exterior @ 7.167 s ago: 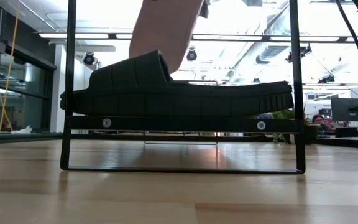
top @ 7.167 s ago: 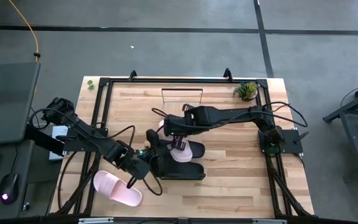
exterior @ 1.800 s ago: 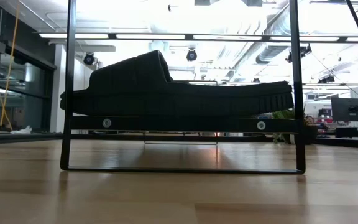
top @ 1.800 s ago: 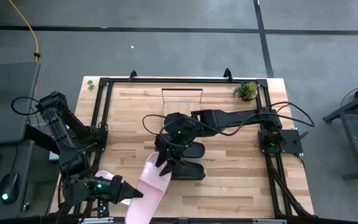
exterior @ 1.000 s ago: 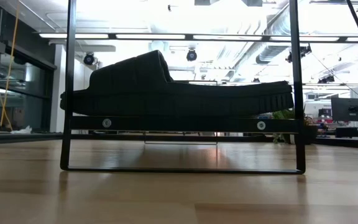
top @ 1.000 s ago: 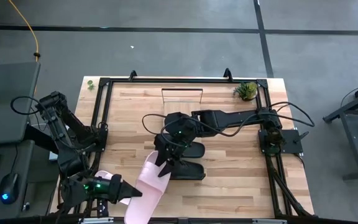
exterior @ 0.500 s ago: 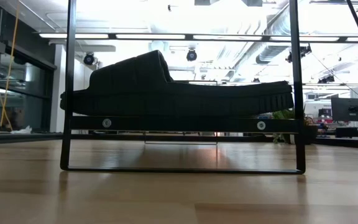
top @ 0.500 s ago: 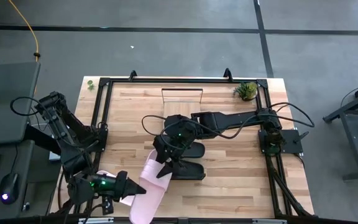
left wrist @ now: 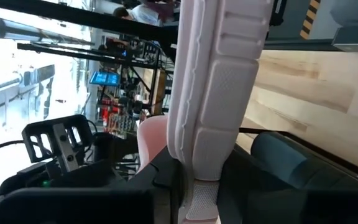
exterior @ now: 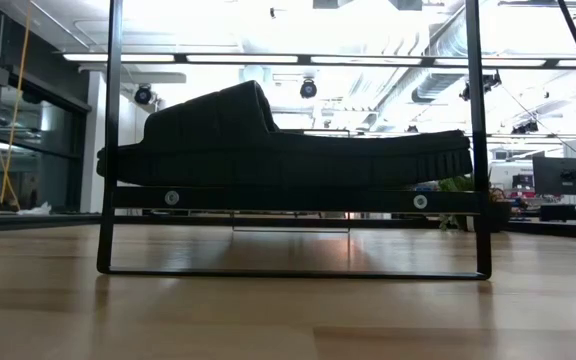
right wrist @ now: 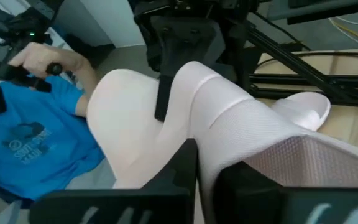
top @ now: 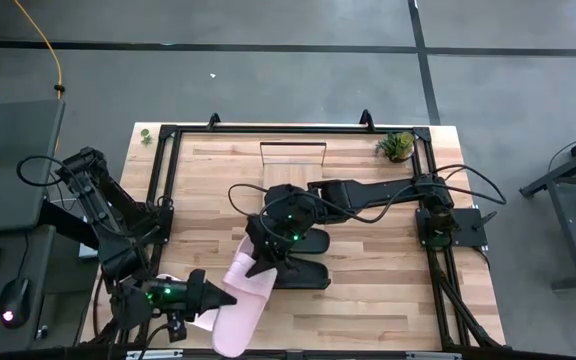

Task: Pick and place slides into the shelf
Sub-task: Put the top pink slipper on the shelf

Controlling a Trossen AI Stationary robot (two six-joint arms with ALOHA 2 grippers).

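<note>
Spanning most of the high view, the plank tabletop [top: 368,200] is carrying everything, inside a black frame.

Right arm: reaching from the right edge toward the middle, its jaws [top: 256,268] closed on one end of a pale pink slide [top: 240,300]; the right wrist view is showing dark fingers [right wrist: 173,168] pinching the pink edge.

Left arm: folding down at the front left corner, its jaws [top: 220,297] clamped on the same pink slide; the left wrist view is showing the sole [left wrist: 219,87] pinched between its fingers [left wrist: 166,180]. The slide is therefore being held by both arms near the front edge, tilted.

Second pink slide [top: 168,285]: lying under the left gripper, mostly hidden.

Shelf [exterior: 298,200]: standing mid-tabletop, with a black slide [exterior: 278,140] lying flat on its board in the low view.

Another black slide [top: 303,273]: sitting just beside the right gripper.

Person in a blue shirt [right wrist: 30,143] with printed lettering too blurred to read: showing beyond the tabletop.

Small green plant [top: 396,145]: sitting at the back right corner.
</note>
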